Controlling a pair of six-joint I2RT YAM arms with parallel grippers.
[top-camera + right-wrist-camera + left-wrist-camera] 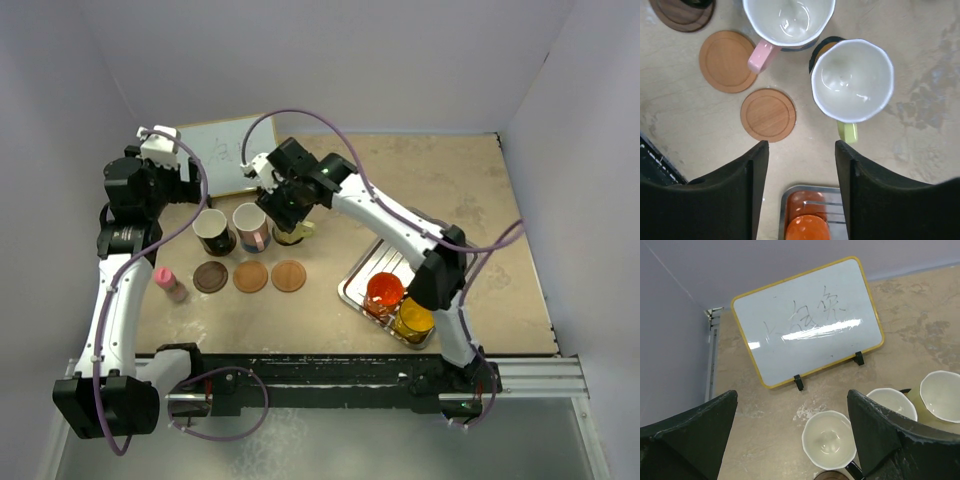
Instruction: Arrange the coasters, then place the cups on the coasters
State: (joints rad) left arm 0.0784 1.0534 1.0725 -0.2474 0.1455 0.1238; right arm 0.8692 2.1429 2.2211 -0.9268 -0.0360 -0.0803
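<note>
Above yellow-green cup (852,80), right gripper (801,150) parted, holding nothing

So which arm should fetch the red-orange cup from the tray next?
Probably right. The tray with the red-orange cup lies on its side, and the right tool is open and empty above the yellow-green mug. The left tool is off by the whiteboard.

The whole table (470,190) is seen from high behind the arms; the yellow-green mug (852,80) is shared by both close, downward-angled wrist views
</note>
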